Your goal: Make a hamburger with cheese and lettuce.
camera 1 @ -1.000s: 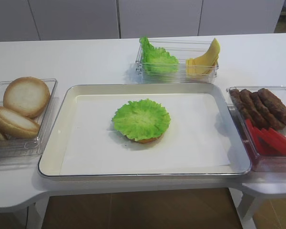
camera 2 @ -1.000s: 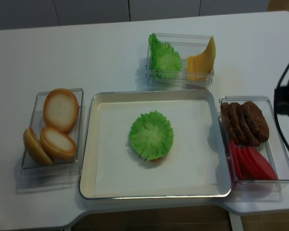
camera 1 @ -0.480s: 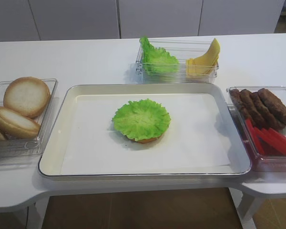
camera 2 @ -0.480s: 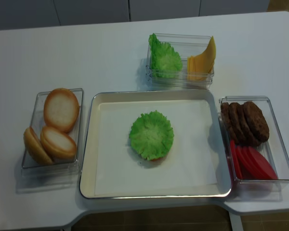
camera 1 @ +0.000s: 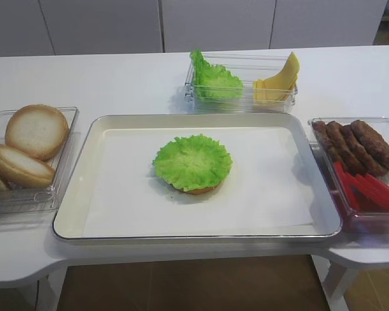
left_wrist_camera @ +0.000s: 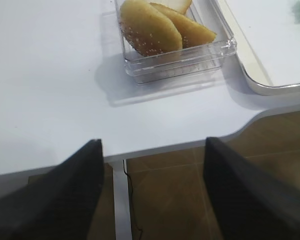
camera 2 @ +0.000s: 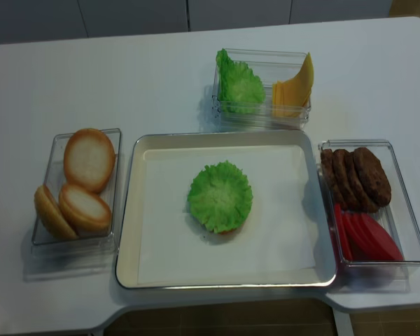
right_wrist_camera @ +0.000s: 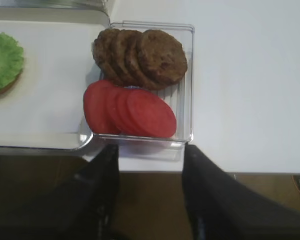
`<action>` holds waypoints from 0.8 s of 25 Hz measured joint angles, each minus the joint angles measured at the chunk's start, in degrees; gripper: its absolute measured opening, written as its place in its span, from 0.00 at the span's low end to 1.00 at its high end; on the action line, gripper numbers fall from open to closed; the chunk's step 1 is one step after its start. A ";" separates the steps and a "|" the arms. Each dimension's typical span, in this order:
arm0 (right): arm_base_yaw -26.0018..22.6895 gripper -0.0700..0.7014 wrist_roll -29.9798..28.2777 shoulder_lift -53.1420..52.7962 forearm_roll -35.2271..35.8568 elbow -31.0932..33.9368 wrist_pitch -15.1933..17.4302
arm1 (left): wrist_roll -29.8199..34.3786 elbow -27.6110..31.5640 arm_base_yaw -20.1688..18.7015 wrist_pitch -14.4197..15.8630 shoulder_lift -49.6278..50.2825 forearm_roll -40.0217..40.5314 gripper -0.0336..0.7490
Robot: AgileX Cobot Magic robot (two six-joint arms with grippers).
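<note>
The lettuce [camera 1: 192,161] is a frilly green leaf lying on the hamburger bun half [camera 1: 196,190], of which only a tan sliver shows, in the middle of the tray [camera 1: 117,194]. Yellow cheese slices [camera 1: 277,81] lean in the clear box at the back. My right gripper [right_wrist_camera: 151,150] is open and empty, hovering off the table's front edge just below the patty box. My left gripper [left_wrist_camera: 154,142] is also open and empty, over the front left edge near the bun box. Neither gripper shows in the overhead views.
A clear box of spare bun halves [camera 1: 26,152] stands left of the tray. On the right, a box holds brown patties [camera 1: 360,144] and red tomato slices [camera 1: 369,191]. A bunch of lettuce leaves [camera 1: 214,79] shares the back box with the cheese.
The dark right arm that showed at the right edge of the overhead view a second ago has pulled out of sight. The food has not moved.
</note>
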 joint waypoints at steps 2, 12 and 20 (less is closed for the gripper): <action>0.00 0.52 0.54 -2.64 0.00 0.00 2.50 | 0.00 0.00 0.00 0.00 0.00 0.00 0.64; 0.00 0.52 2.65 -18.56 -0.03 0.00 4.80 | 0.00 0.00 0.00 0.00 0.00 0.00 0.64; 0.00 0.52 2.85 -26.66 1.14 0.78 5.13 | 0.00 0.00 0.00 0.00 0.00 0.00 0.64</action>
